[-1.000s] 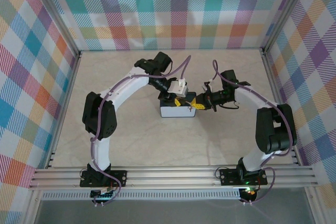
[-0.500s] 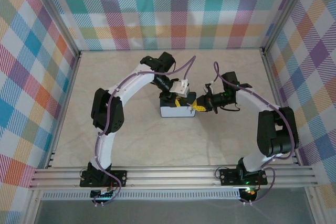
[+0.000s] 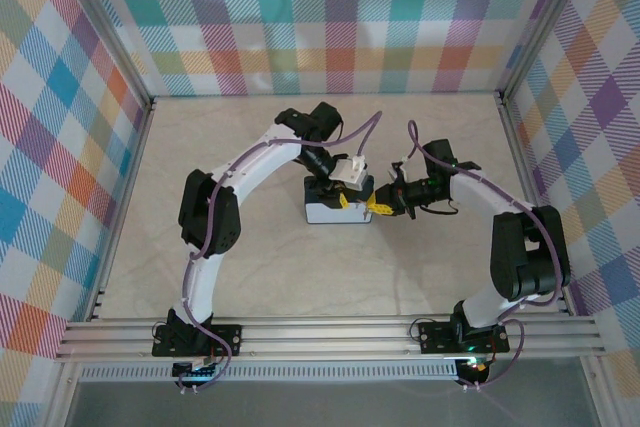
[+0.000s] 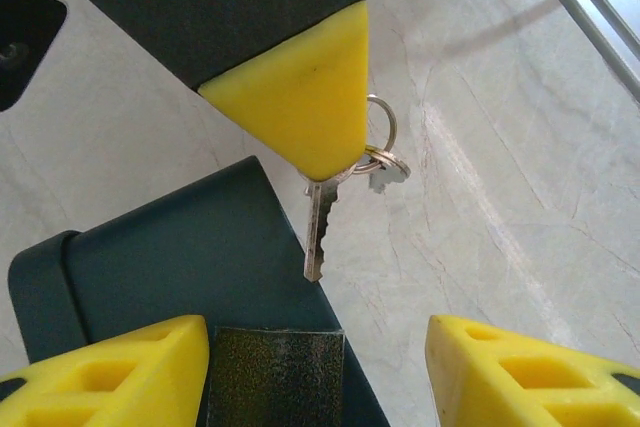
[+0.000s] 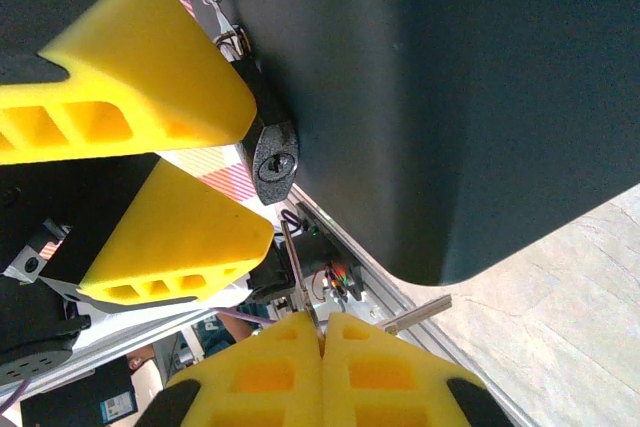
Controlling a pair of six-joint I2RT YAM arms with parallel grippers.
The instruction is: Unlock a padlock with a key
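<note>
A dark padlock [image 4: 275,372] stands over the dark-blue box [image 4: 170,267], and my left gripper [image 4: 318,335] has its yellow fingers [image 4: 110,372] open around it, not yet gripping it. Seen from the right wrist, the padlock's keyhole end [image 5: 273,162] sits between those two fingers [image 5: 130,77]. My right gripper [image 5: 322,332] is shut on a key [image 5: 297,267] whose blade points at the keyhole, its tip a short way off. From the left wrist, the key [image 4: 319,232] hangs just beyond the padlock, with a ring [image 4: 381,139] and a second key [image 4: 386,175]. Both grippers [image 3: 345,192] [image 3: 378,207] meet at the box [image 3: 335,213].
The box lies mid-table on the pale marbled surface [image 3: 250,267]. Checked walls [image 3: 320,17] enclose the back and both sides. An aluminium rail [image 3: 330,332] runs along the near edge by the arm bases.
The left arm's elbow and wrist have swung a little to the right while its gripper stayed at the box. The right gripper has barely moved.
</note>
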